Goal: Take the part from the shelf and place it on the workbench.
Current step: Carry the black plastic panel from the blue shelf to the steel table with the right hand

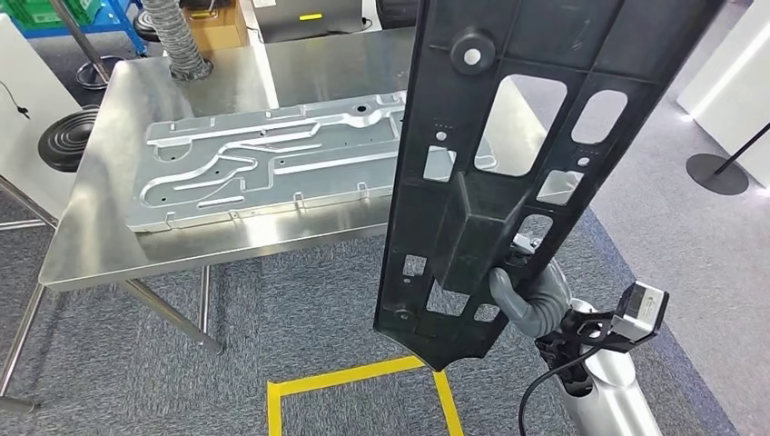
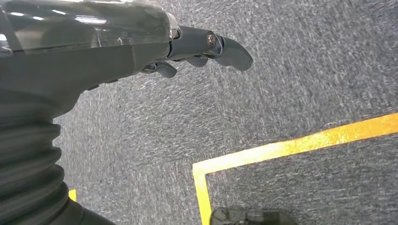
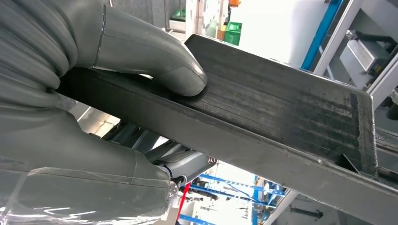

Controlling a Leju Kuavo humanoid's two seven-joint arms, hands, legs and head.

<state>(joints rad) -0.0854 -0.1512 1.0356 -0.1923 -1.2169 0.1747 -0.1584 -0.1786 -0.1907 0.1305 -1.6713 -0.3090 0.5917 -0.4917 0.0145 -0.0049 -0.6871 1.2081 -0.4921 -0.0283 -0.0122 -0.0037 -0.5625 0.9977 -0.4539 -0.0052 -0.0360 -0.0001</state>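
The part is a long black plastic panel (image 1: 508,163) with several cut-out windows, held upright and tilted in front of the steel workbench (image 1: 100,227). My right hand (image 1: 531,295) grips its raised box-shaped rib near the lower end. In the right wrist view the thumb (image 3: 155,58) presses on the black rib (image 3: 281,108) and the fingers wrap under it. My left hand (image 2: 202,49) hangs over the grey carpet with its fingers loosely extended and nothing in it.
A stamped silver metal plate (image 1: 272,163) lies flat on the workbench. A grey ribbed hose (image 1: 177,41) and a cardboard box (image 1: 218,27) stand at its far side. Yellow floor tape (image 1: 363,377) marks a square on the carpet. A black stool (image 1: 68,136) stands left.
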